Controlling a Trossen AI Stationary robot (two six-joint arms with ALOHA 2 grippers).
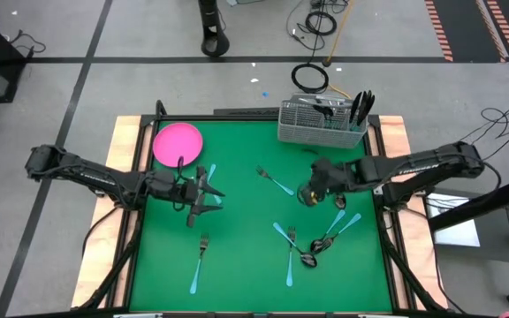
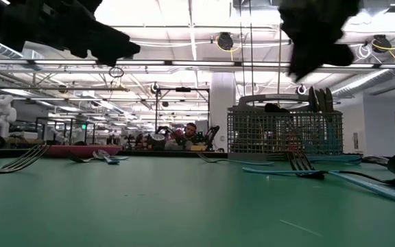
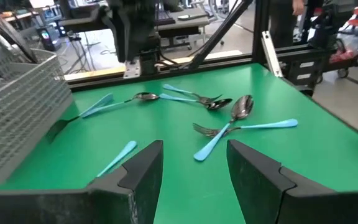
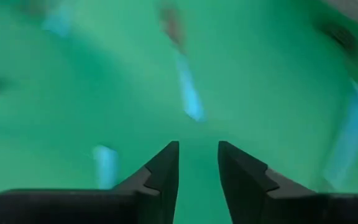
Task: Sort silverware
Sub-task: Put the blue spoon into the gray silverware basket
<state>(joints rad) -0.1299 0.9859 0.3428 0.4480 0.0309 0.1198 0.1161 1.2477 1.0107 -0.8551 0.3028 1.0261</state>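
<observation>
Silverware lies scattered on the green mat: a fork (image 1: 275, 183) near the middle, a fork with a light-blue handle (image 1: 199, 262) at the near left, and a cluster of spoons and forks (image 1: 310, 246) at the near right, which also shows in the left wrist view (image 3: 229, 121). Some light-blue pieces (image 1: 212, 173) lie right by my left gripper. My left gripper (image 1: 212, 191) is open and empty above the mat's left middle (image 3: 194, 168). My right gripper (image 1: 306, 194) is open and empty above the mat, right of the middle (image 4: 198, 165). The wire-mesh caddy (image 1: 321, 122) holds a few dark pieces.
A round pink plate (image 1: 178, 144) lies at the far left of the mat. The caddy stands at the far right edge and shows in the low view (image 2: 283, 132). A wooden rim (image 1: 124, 168) borders the mat. Bare mat (image 1: 246, 256) lies between the near-left fork and the cluster.
</observation>
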